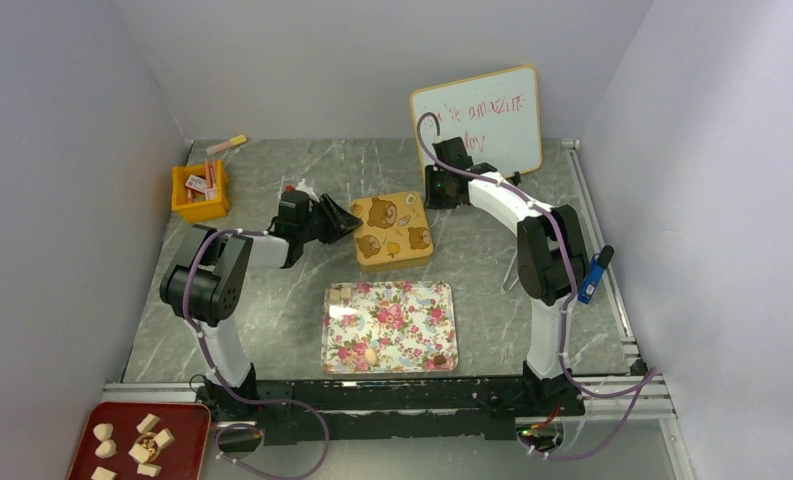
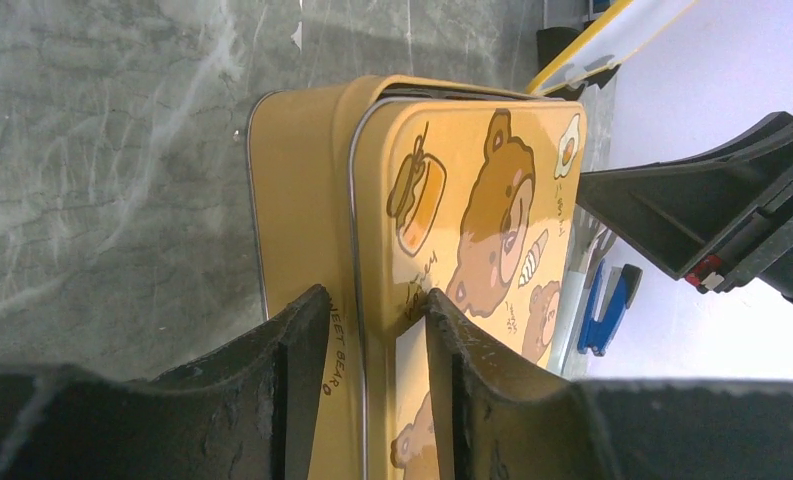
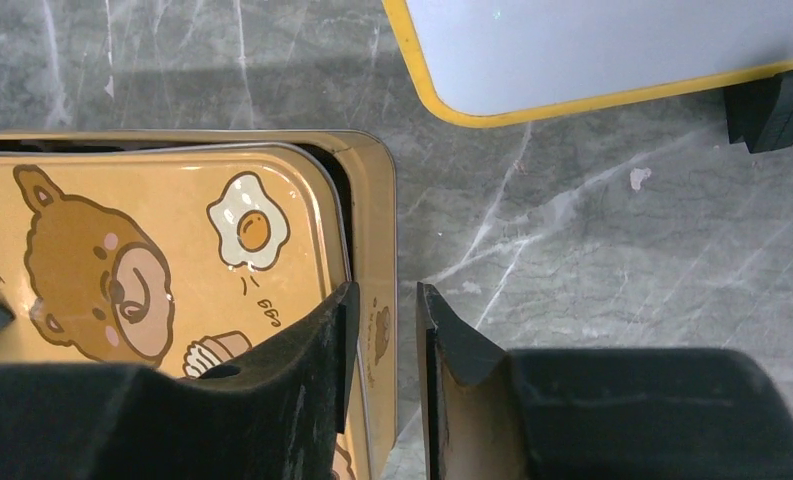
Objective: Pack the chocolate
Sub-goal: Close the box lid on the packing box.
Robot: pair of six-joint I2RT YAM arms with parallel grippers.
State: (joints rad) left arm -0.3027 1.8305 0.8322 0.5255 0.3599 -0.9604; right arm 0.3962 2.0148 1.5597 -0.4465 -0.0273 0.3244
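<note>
Whiteboard (image 3: 592, 50) close beyond tin (image 3: 375, 200), right tool (image 3: 384, 300)

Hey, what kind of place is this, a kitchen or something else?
Probably a robot lab test cell: plain white walls box in a marble-look tabletop, a left arm and right arm are bolted to a metal frame at its near edge, and a whiteboard stands at the back.

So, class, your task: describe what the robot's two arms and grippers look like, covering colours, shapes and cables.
The left arm and the right arm each alternate glossy white link covers with bulky black joint housings. A lilac cable runs along each. The left gripper and the right gripper each carry two matte black wedge-shaped fingers, scuffed pale at the edges.
</note>
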